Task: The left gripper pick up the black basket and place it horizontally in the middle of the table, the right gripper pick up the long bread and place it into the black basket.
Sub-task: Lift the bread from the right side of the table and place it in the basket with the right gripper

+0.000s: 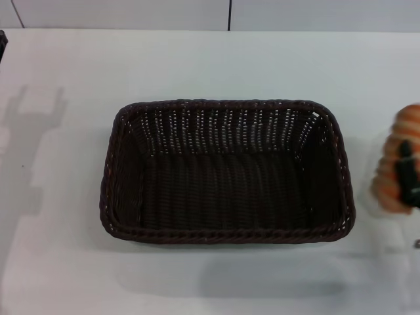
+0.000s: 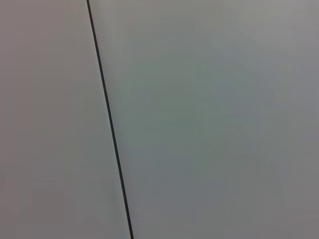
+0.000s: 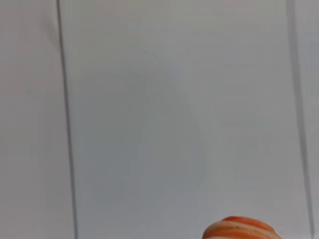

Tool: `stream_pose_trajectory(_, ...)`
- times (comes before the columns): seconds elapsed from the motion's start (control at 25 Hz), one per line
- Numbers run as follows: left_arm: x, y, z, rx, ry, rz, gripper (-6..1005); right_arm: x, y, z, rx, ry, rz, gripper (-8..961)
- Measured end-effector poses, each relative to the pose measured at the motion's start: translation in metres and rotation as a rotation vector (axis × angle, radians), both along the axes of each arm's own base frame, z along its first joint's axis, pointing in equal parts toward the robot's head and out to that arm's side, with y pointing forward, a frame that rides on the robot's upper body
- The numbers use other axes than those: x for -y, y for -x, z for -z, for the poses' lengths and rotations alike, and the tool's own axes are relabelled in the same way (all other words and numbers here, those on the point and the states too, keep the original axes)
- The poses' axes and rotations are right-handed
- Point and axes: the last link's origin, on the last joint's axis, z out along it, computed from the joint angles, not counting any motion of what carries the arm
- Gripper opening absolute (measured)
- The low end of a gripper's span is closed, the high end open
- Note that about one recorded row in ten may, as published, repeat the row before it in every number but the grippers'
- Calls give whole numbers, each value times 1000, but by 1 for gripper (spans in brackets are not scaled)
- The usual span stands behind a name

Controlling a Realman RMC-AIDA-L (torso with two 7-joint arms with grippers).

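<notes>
one black basket [image 1: 226,172] lay flat on the table [image 1: 65,249], long side across the head view and about central, open side up and holding nothing; this pose suits the task's call for a horizontal, middle placement, so that step was judged done. one long bread [image 1: 396,157] appeared at the right edge of the head view, just beside the basket's right end and apart from its rim, blurred and seemingly raised off the table. a dark finger [image 1: 406,172] of the right gripper [image 1: 410,177] crossed the loaf's front, so the gripper was judged clenched on the bread, carrying it toward the basket. the right wrist view showed only the loaf's striped end [image 3: 239,229] against pale panels. the left gripper did not appear in any view; its wrist camera faced a blank panel with one dark seam, and only a shadow on the table's left hinted at an arm, so whether it was released or clenched could not be told. counted: one basket, one loaf, one gripper visible.
</notes>
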Motion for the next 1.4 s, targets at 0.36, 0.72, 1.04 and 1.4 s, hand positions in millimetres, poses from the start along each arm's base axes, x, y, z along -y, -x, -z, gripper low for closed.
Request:
stream_pose_trajectory(0.36, 1, 0, 1, 0, 2, -1, 752, 13, 53, -17, -58, -133, -350, 528)
stream_pose_trajectory(0.72, 3, 2, 1, 11, 3, -4, 752, -14, 95, 7, -56, 53, -585, 457)
stream_pose_trajectory(1.04, 4, 1, 0, 14, -2, 0, 752, -24, 105, 24, -60, 149, -572, 478)
stream_pose_trajectory(1.4, 5, 4, -1, 13, -5, -10, 752, -23, 97, 13, -98, 73, -512, 791)
